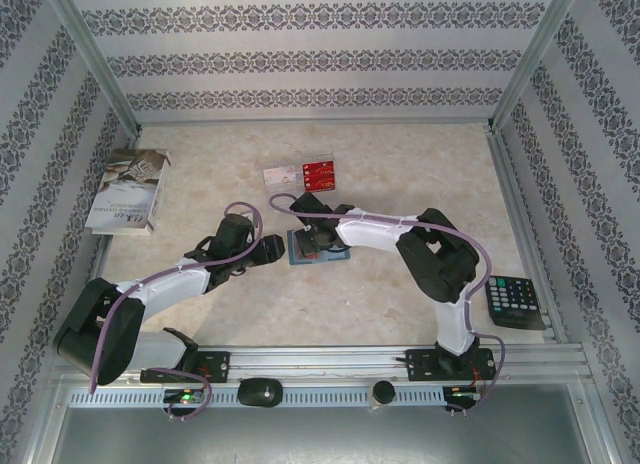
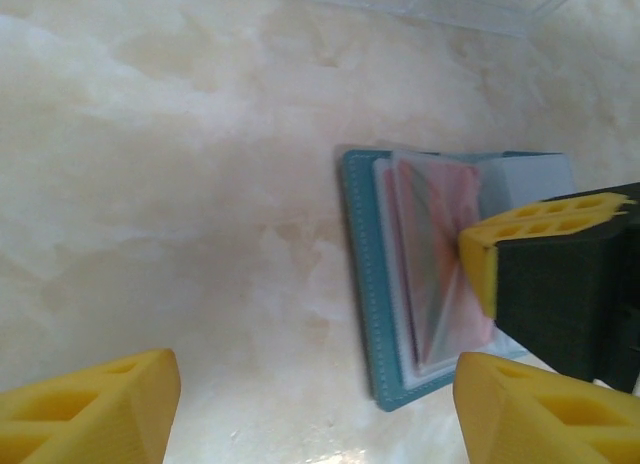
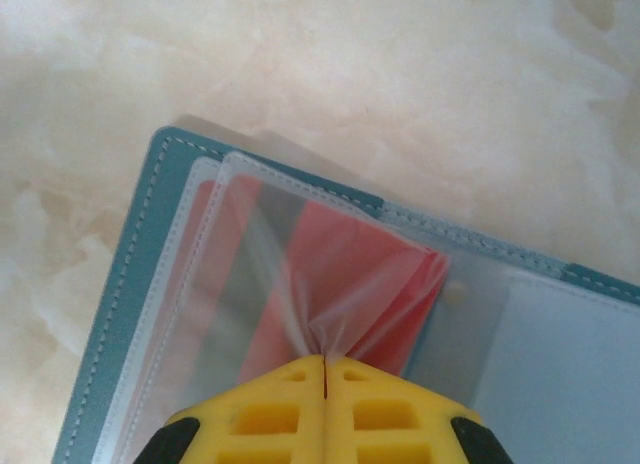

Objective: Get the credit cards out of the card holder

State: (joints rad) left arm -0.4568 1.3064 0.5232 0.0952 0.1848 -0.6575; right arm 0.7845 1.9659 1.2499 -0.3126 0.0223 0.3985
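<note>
The teal card holder (image 1: 298, 255) lies open in the middle of the table. Its clear sleeves (image 3: 240, 244) hold a red credit card (image 3: 350, 254). My right gripper (image 3: 325, 369) is shut, pinching a puckered fold of the top clear sleeve; from above it sits over the holder (image 1: 318, 242). My left gripper (image 2: 315, 414) stands open just left of the holder (image 2: 362, 284), fingers (image 2: 90, 404) apart with bare table between them, also seen from above (image 1: 273, 249). A red card (image 1: 318, 170) and a pale card (image 1: 283, 174) lie farther back.
A white booklet (image 1: 128, 191) lies at the far left and a black calculator (image 1: 514, 302) at the right edge. A clear plastic tray (image 2: 450, 4) sits behind the holder. Metal frame rails and patterned walls bound the table.
</note>
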